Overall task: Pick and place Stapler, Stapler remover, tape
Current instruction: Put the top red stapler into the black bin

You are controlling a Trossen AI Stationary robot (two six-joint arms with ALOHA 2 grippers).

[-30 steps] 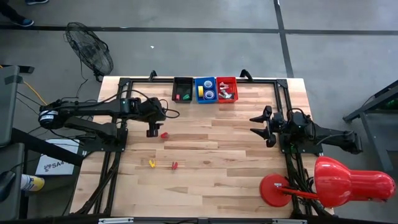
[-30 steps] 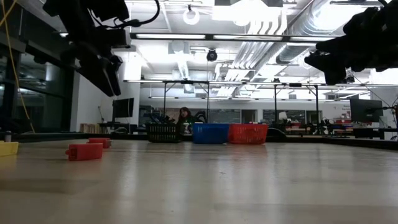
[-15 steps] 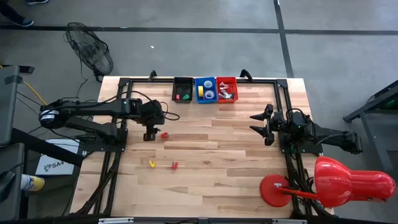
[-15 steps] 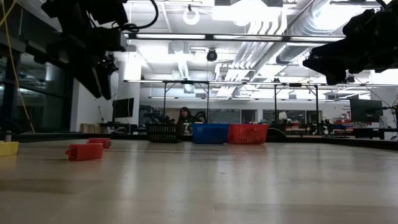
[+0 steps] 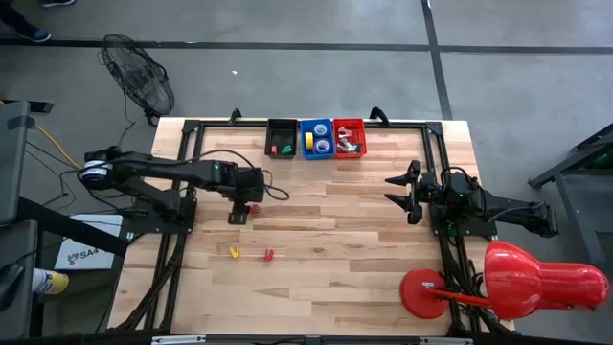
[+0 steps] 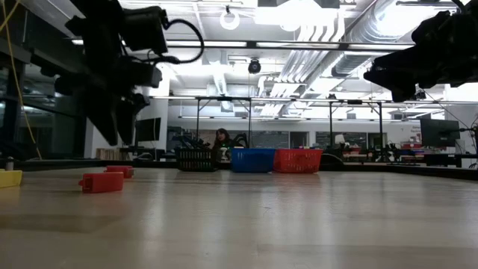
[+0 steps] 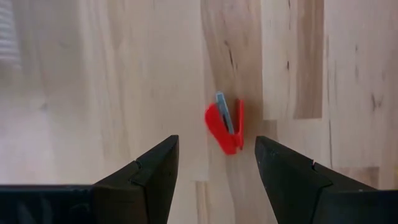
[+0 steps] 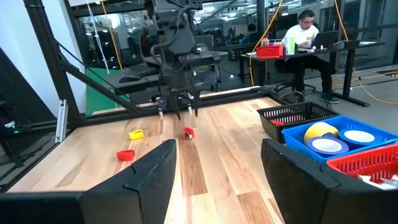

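Bare wood all around the red staple remover (image 7: 225,126).

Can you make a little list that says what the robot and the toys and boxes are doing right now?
left pincer: open, above the red staple remover, not touching it
right pincer: open, waiting at the table's right side
other loose pieces: one yellow, one red, on the table
black bin: small green and red items
blue bin: tape rolls
red bin: small items, too small to tell
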